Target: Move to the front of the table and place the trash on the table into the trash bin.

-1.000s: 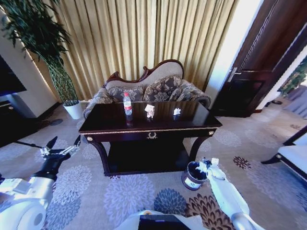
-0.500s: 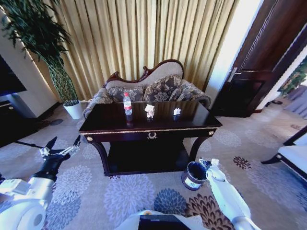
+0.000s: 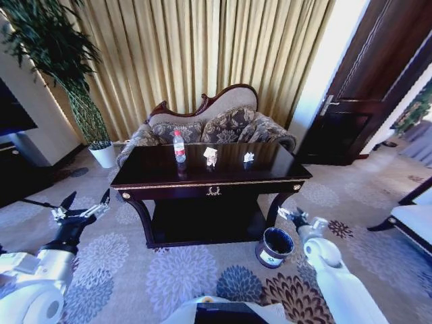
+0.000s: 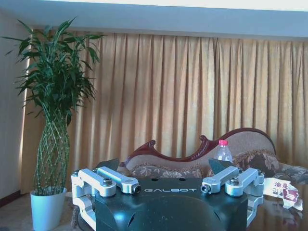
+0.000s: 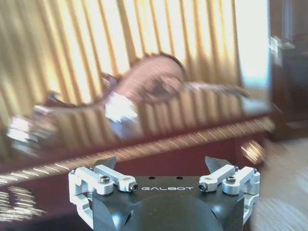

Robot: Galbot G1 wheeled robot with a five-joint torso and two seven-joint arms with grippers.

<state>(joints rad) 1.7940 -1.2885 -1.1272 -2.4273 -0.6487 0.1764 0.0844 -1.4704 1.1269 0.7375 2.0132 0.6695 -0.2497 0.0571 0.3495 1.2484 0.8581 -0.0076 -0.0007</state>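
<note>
Head view: both jaws wide, empty.

Gold pleated curtains (image 3: 202,54) span the far wall, backlit and glowing brightest toward the dark wooden door (image 3: 378,81) with its metal lever handle. A carved wood-framed settee (image 3: 209,121) with patterned brocade upholstery (cushions included) stands before the curtains. A tall bamboo-like plant (image 3: 54,61) with a braided stem rises from a white pot (image 3: 102,155) in the corner beside a pale wall. Grey carpet (image 3: 169,270) with large floral medallions covers the floor. A white-cushioned, dark-framed chair (image 3: 412,219) sits at one edge.
</note>
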